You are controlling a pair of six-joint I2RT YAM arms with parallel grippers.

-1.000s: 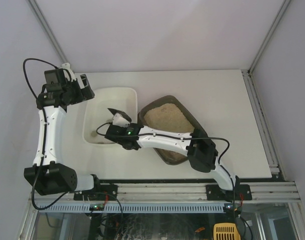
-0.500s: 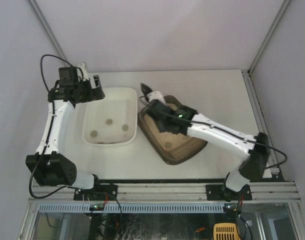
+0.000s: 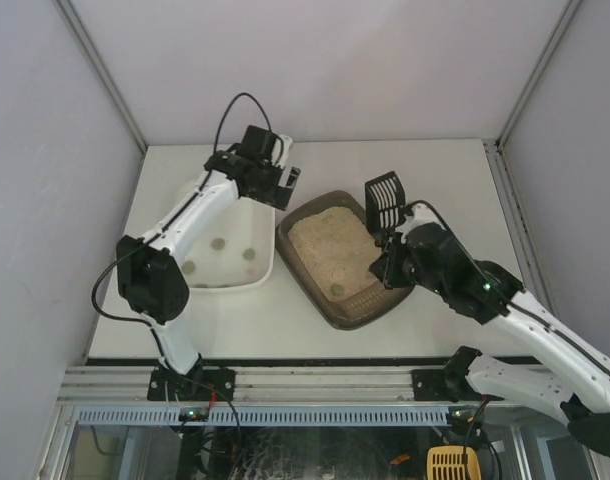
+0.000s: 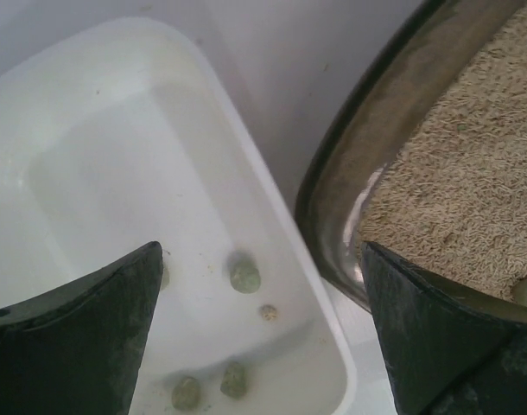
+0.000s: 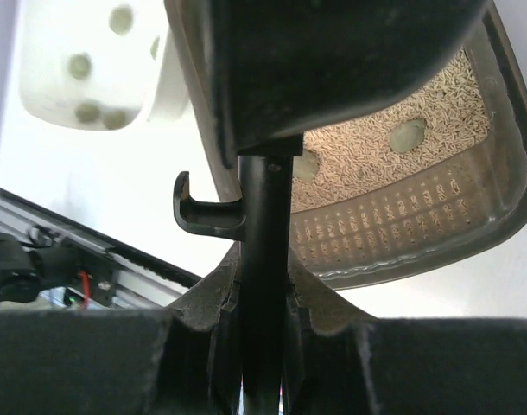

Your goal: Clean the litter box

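Note:
The litter box [image 3: 325, 300] is a dark tray of beige litter at mid-table, and a greenish clump [image 3: 337, 290] lies near its front. My right gripper [image 3: 393, 250] hangs over the box's right rim, shut on the handle of a black slotted scoop [image 3: 383, 200] whose head points up and away. In the right wrist view the scoop handle [image 5: 263, 242] runs between my fingers, above the litter box [image 5: 419, 246] and two clumps [image 5: 409, 136]. My left gripper [image 3: 282, 188] is open over the gap between the white tray and the litter box [image 4: 367, 130], with nothing between its fingers [image 4: 82, 337].
A white tray [image 3: 255, 185] stands left of the litter box and holds several greenish clumps [image 4: 244, 277]. The left arm stretches across that tray. White walls enclose the table, and an aluminium rail [image 3: 325, 385] runs along the near edge.
My left arm swung from the table's far left to the white tray's far right corner. My right arm carried the scoop from the white tray across the litter box to its right rim.

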